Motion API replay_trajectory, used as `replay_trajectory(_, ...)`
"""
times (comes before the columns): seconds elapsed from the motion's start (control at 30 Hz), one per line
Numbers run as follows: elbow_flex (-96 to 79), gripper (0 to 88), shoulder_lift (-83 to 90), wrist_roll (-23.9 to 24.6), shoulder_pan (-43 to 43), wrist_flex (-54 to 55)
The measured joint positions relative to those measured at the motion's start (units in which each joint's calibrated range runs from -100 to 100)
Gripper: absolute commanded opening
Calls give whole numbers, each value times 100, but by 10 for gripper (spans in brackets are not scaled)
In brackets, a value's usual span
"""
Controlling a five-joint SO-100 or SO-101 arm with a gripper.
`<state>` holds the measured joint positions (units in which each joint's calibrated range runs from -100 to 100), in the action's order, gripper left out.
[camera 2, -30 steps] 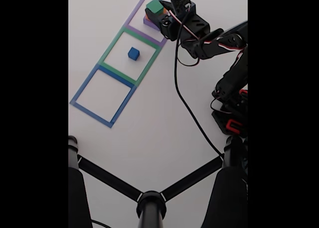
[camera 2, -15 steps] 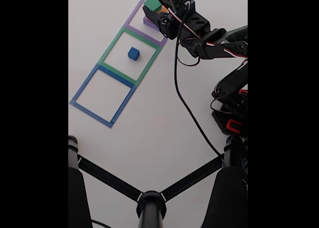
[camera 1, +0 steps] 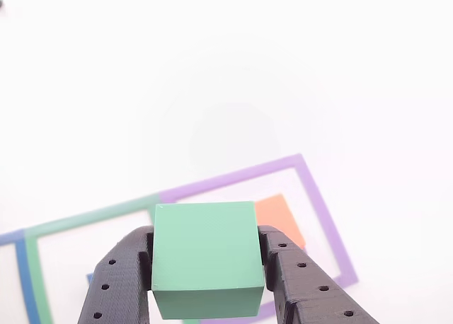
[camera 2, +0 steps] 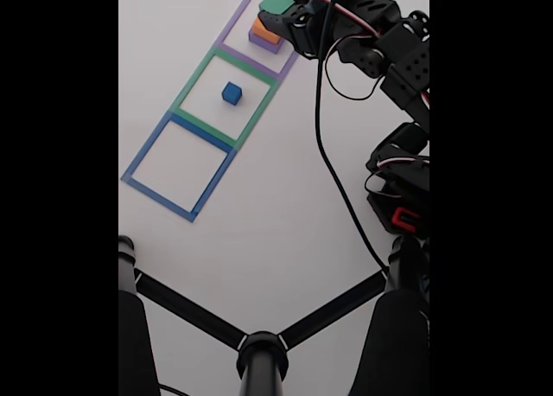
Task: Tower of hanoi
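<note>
Jaws: your gripper [camera 1: 205, 281] has its black jaws closed on the green block [camera 1: 205, 257], one jaw on each side face; in the fixed view the gripper [camera 2: 281, 11] sits over the purple outline [camera 2: 226, 35].
Green block: clear of the worktop [camera 2: 259, 232], above the orange block [camera 2: 268, 26].
Orange block: stacked on the purple block [camera 2: 259, 41], inside the purple outline.
Blue cube [camera 2: 231, 92]: you see it alone inside the green outline [camera 2: 186, 98].
Blue outline [camera 2: 143, 158]: next in the row.
</note>
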<state>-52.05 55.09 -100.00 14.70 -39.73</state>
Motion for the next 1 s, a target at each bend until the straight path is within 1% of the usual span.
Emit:
replay_trajectory(0.1, 1036, 76, 329, 0, -41, -1557)
replay_trajectory(0.2, 2219, 75, 481, 0, -336, -3010)
replay_trajectory(0.3, 3272, 74, 566, 0, -508, -4117)
replay_trajectory(0.4, 4099, 75, 667, 0, -737, -4896)
replay_trajectory(0.5, 4439, 75, 802, 0, -966, -5241)
replay_trajectory(0.7, 4552, 74, 946, 0, -1433, -5465)
replay_trajectory(1.0, 4204, 82, 929, 0, -2603, -5514)
